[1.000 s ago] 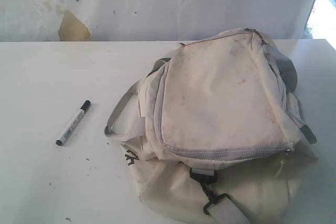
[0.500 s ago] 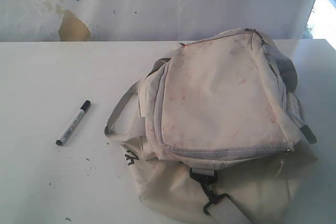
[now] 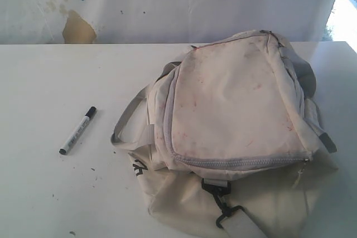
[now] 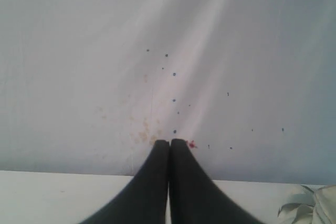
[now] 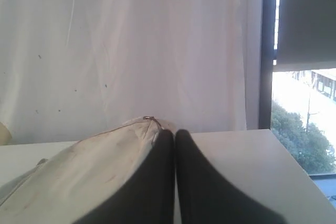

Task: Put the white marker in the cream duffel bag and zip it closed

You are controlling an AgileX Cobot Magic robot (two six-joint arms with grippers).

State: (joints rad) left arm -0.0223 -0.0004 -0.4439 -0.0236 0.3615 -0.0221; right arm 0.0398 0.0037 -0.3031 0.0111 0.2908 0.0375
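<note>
pressing together, left and right jaws seemingly grip nothing.

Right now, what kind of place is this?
Probably an indoor test room or workshop: a plain white table holds a stained cream duffel bag and a white marker, a spotted white sheet hangs behind, and a window shows trees outside.

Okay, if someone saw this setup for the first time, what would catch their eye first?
The big cream duffel bag, smudged with reddish stains, fills the right half of the white table. To its left, well apart from it, the slim white marker lies alone on the bare surface. Behind them, a brownish patch stands out on the pale wall at the left.
</note>
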